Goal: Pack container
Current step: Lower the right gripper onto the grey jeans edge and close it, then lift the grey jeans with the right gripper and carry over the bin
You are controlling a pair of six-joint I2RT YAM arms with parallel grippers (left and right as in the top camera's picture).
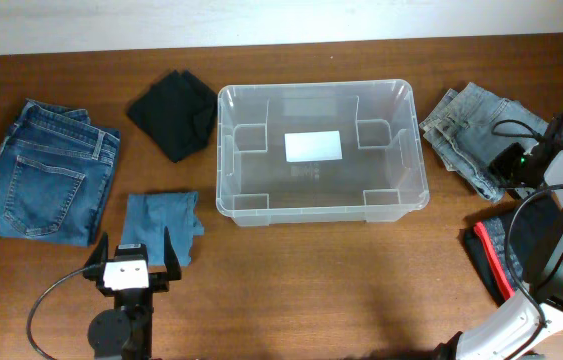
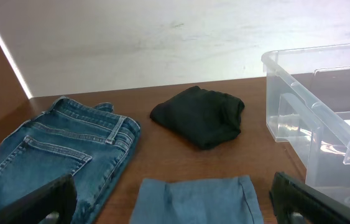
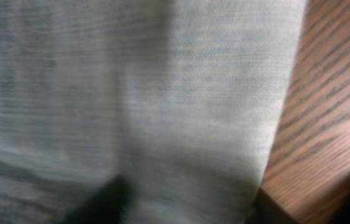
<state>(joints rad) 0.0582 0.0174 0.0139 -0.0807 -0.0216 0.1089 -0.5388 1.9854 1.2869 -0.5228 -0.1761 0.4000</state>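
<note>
The container point(image 1: 301, 182) sits in the middle of the overhead picture, a little toward the top, on the brown table point(image 1: 361, 295). It is a big clear box. A white label point(image 1: 313, 146) lies on its floor and no clothes are in it. In the left wrist picture only one corner of the container point(image 2: 324, 99) shows, at the right edge. The rest is cut off.

A black cloth point(image 1: 173, 113) lies just to the upper left of the box. A small folded blue cloth point(image 1: 161, 222) lies at the lower left. Blue jeans point(image 1: 46, 170) lie at the far left. Pale grey jeans point(image 1: 466, 130) lie just right of the box. At the lower right, a dark cloth with a red stripe point(image 1: 491, 255) is mostly hidden under the right arm.

The left gripper point(image 1: 134, 248) is at the bottom edge of the small blue cloth. Its fingers point(image 2: 44, 199) are spread wide apart and they hold nothing.

The right gripper point(image 1: 509, 160) is over the right edge of the pale grey jeans. Its own camera is very close and blurry, and it shows mostly grey cloth point(image 3: 131, 93). Its fingers are partly open, but I cannot tell whether they grip the cloth.
</note>
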